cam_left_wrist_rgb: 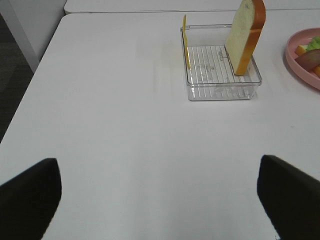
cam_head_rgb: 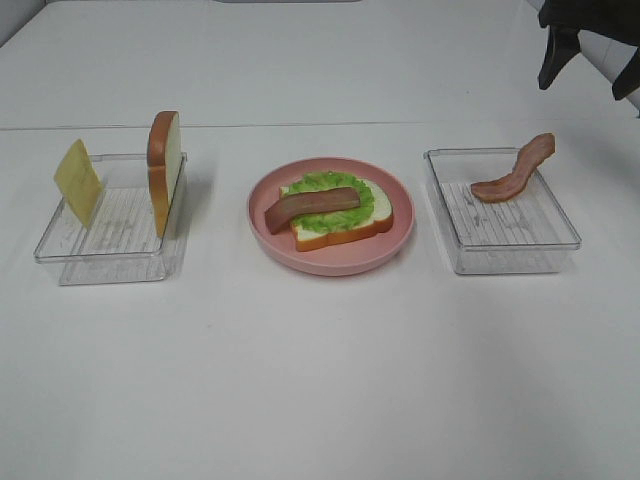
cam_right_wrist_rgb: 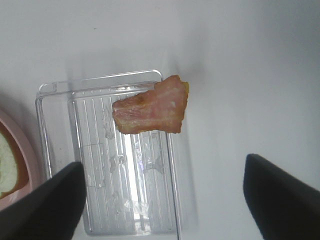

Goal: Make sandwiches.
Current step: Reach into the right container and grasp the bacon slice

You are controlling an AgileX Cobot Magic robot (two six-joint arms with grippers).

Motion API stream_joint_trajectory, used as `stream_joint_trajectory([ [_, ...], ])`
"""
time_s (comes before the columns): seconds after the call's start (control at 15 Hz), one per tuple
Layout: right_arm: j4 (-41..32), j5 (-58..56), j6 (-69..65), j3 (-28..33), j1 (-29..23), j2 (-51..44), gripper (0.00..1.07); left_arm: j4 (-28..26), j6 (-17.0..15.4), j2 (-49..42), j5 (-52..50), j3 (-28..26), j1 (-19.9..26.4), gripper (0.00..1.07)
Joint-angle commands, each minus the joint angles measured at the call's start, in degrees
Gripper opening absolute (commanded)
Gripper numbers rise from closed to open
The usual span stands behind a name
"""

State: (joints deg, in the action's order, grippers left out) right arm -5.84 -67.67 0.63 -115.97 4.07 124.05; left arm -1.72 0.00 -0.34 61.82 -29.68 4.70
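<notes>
The sandwich in the making lies on a pink plate (cam_head_rgb: pixel 398 240) in the middle: a bread slice (cam_head_rgb: pixel 378 210) topped with green lettuce (cam_head_rgb: pixel 322 215) and one bacon strip (cam_head_rgb: pixel 310 207). A second bacon strip (cam_head_rgb: pixel 515 172) leans on the far rim of the right clear tray (cam_head_rgb: pixel 505 262). The left clear tray (cam_head_rgb: pixel 110 262) holds an upright yellow cheese slice (cam_head_rgb: pixel 78 180) and an upright bread slice (cam_head_rgb: pixel 165 165). My right gripper (cam_head_rgb: pixel 592 65) hangs open beyond the right tray; in the right wrist view it (cam_right_wrist_rgb: pixel 165 200) stands empty above the bacon (cam_right_wrist_rgb: pixel 150 107). My left gripper (cam_left_wrist_rgb: pixel 160 200) is open and empty, well short of its tray (cam_left_wrist_rgb: pixel 220 92).
The white table has an edge with dark floor beside it (cam_left_wrist_rgb: pixel 15 65) on the left arm's side. A seam between table sections (cam_head_rgb: pixel 300 124) runs behind the trays. The plate's rim (cam_left_wrist_rgb: pixel 295 57) shows next to the left tray.
</notes>
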Motion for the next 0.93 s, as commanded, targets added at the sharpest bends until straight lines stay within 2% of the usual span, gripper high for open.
stream_joint_trajectory([
  [0.07,-4.0,2.0,3.0,-0.1,0.8,1.7,0.83,0.1,-0.3,-0.7,-0.1,0.1,-0.3,1.00],
  [0.93,-4.4,10.3,3.6,-0.1,1.4,12.3,0.81,0.1,-0.3,-0.7,-0.1,0.1,-0.3,1.00],
])
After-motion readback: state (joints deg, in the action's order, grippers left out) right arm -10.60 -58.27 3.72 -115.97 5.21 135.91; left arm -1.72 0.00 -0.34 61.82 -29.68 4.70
